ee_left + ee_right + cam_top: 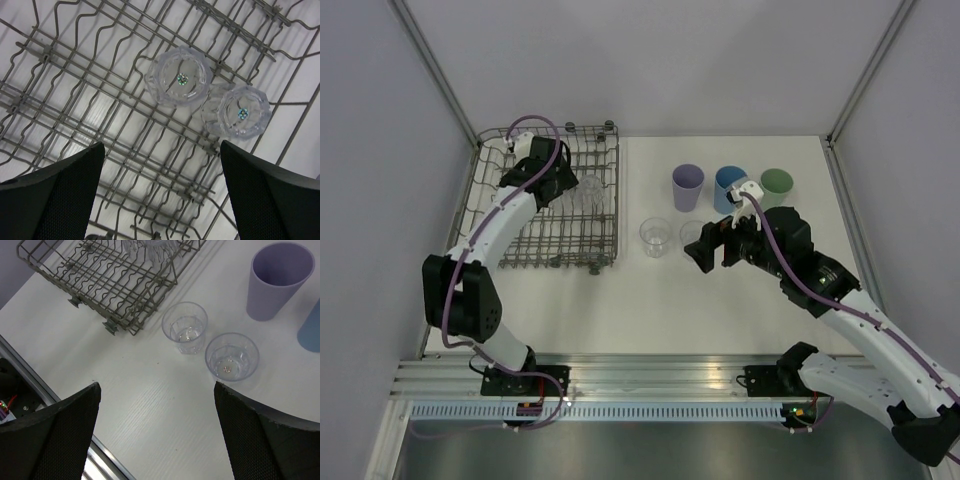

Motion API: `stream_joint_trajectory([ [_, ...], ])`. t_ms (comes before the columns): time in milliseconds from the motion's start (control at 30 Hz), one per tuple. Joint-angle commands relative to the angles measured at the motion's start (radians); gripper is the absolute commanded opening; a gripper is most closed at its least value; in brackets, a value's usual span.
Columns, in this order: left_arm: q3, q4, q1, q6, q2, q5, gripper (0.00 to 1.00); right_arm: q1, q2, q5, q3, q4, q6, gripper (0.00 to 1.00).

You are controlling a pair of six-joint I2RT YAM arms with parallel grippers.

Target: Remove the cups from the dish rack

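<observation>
The grey wire dish rack (525, 240) stands at the left. Two clear cups (182, 77) (240, 112) stand upside down in it, near its right side (588, 192). My left gripper (570, 187) hovers over the rack beside them, open and empty (162, 195). On the table stand a lilac cup (687, 187), a blue cup (728, 188), a green cup (777, 183) and two upright clear cups (185, 327) (231, 356). My right gripper (705, 250) is open and empty (157, 435), just in front of the right-hand clear cup.
The rack's near right corner (112, 325) lies close to the left-hand clear cup on the table. The lilac cup (280, 280) and the blue cup's edge (311, 330) stand behind the clear ones. A metal rail (650, 375) runs along the table's near edge.
</observation>
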Motion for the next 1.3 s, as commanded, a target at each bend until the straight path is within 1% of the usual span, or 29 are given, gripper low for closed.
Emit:
stream_joint_trajectory([
  [0, 0.089, 0.081, 0.026, -0.057, 0.081, 0.024, 1.00, -0.004, -0.038, -0.024, -0.021, 0.044, 0.013, 0.98],
  [133, 0.177, 0.087, 0.033, -0.068, 0.210, 0.010, 1.00, -0.004, -0.048, -0.054, -0.048, 0.076, 0.027, 0.98],
  [233, 0.219, 0.081, 0.039, -0.079, 0.276, -0.013, 1.00, -0.004, -0.043, -0.077, -0.062, 0.088, 0.034, 0.98],
  [433, 0.257, 0.058, 0.057, -0.067, 0.348, -0.017, 1.00, -0.004, -0.032, -0.084, -0.078, 0.100, 0.034, 0.98],
  [633, 0.314, 0.052, 0.059, -0.008, 0.442, -0.014, 0.99, -0.004, -0.014, -0.109, -0.088, 0.126, 0.031, 0.98],
  [767, 0.328, 0.046, 0.059, 0.001, 0.466, -0.014, 0.93, -0.004, -0.005, -0.123, -0.094, 0.137, 0.031, 0.98],
  [833, 0.328, 0.046, 0.059, 0.004, 0.470, -0.016, 0.84, -0.004, -0.005, -0.127, -0.096, 0.139, 0.030, 0.98],
  [867, 0.326, 0.044, 0.059, 0.002, 0.470, -0.014, 0.81, -0.004, -0.008, -0.129, -0.097, 0.139, 0.027, 0.98],
  [900, 0.323, 0.044, 0.059, 0.001, 0.468, -0.016, 0.81, -0.004, -0.006, -0.132, -0.099, 0.142, 0.025, 0.98],
  [1000, 0.319, 0.037, 0.059, -0.001, 0.463, -0.014, 0.73, -0.004, -0.014, -0.141, -0.102, 0.142, 0.019, 0.98],
  [1033, 0.314, 0.037, 0.060, -0.004, 0.453, -0.017, 0.64, -0.004, -0.017, -0.138, -0.102, 0.142, 0.017, 0.98],
  [1100, 0.308, 0.035, 0.059, -0.007, 0.437, -0.019, 0.50, -0.004, -0.015, -0.129, -0.099, 0.136, 0.014, 0.98],
  [1133, 0.302, 0.035, 0.059, -0.005, 0.425, -0.022, 0.42, -0.004, -0.017, -0.127, -0.099, 0.136, 0.013, 0.98],
  [1167, 0.300, 0.035, 0.059, -0.004, 0.417, -0.023, 0.40, -0.004, -0.017, -0.129, -0.099, 0.136, 0.013, 0.98],
  [1233, 0.297, 0.032, 0.059, -0.001, 0.405, -0.033, 0.26, -0.004, -0.018, -0.129, -0.101, 0.139, 0.013, 0.98],
  [1267, 0.296, 0.030, 0.059, 0.001, 0.391, -0.033, 0.24, -0.004, -0.018, -0.129, -0.102, 0.140, 0.013, 0.98],
])
